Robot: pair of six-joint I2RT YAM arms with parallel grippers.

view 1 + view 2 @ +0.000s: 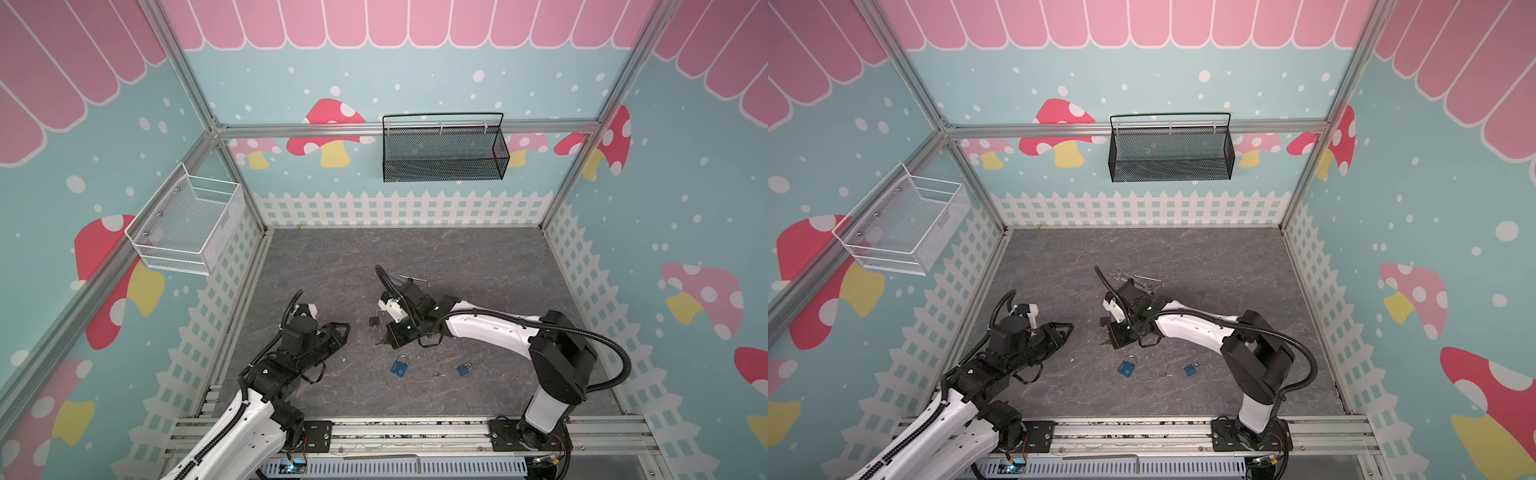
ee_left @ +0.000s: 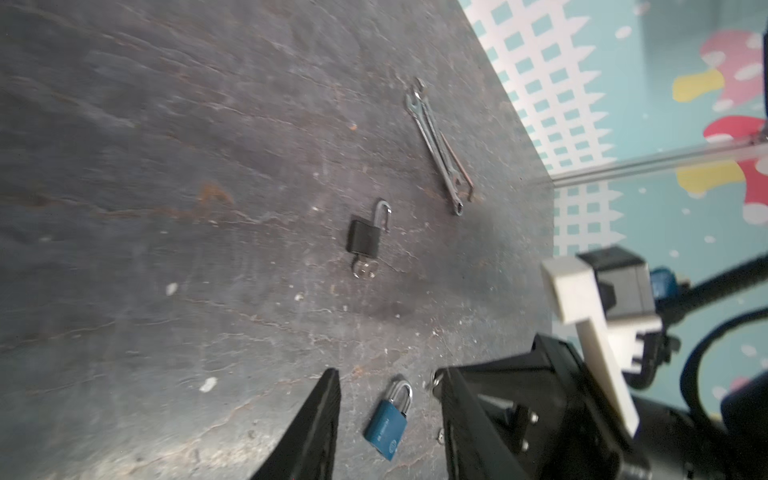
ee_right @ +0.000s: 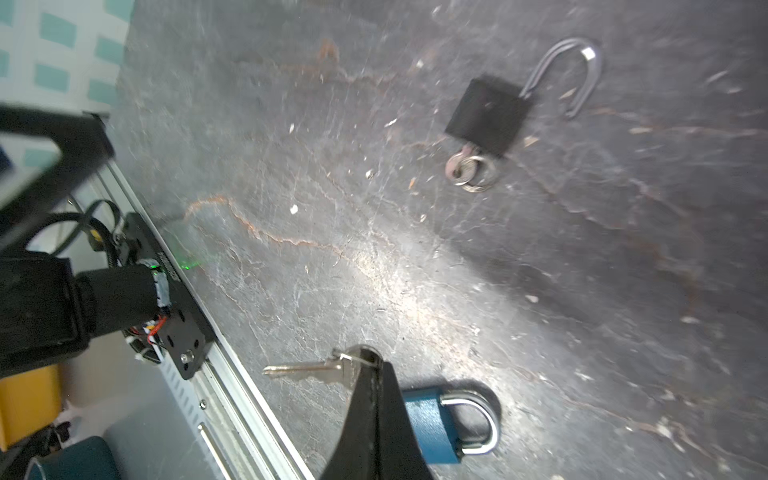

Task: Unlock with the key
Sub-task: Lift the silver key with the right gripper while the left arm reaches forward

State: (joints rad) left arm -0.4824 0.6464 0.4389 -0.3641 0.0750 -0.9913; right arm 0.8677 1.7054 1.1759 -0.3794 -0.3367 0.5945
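Pinching the key (image 3: 305, 370) by its head, the right gripper (image 3: 372, 365) is clamped tight. The blade sticks out sideways from the fingertips, roughly level with the table (image 3: 415, 249). Just on the other side of those fingertips lies the blue padlock (image 3: 432, 428), flat on its side and partly hidden behind the fingers, its shackle pointing away from the gripper. The blade and the lock's long axis run close to one line, but the key tip points away from the lock body, and the keyway end is hidden behind the fingers. By my judgement, the key must be turned about to face that end. Farther out lies a black padlock (image 3: 486, 114), its shackle sprung and a second key (image 3: 469, 170) in its base. The left gripper (image 1: 344, 328) hangs part-open and empty, farther from the blue padlock than the right, and looks set to take the key from the right.
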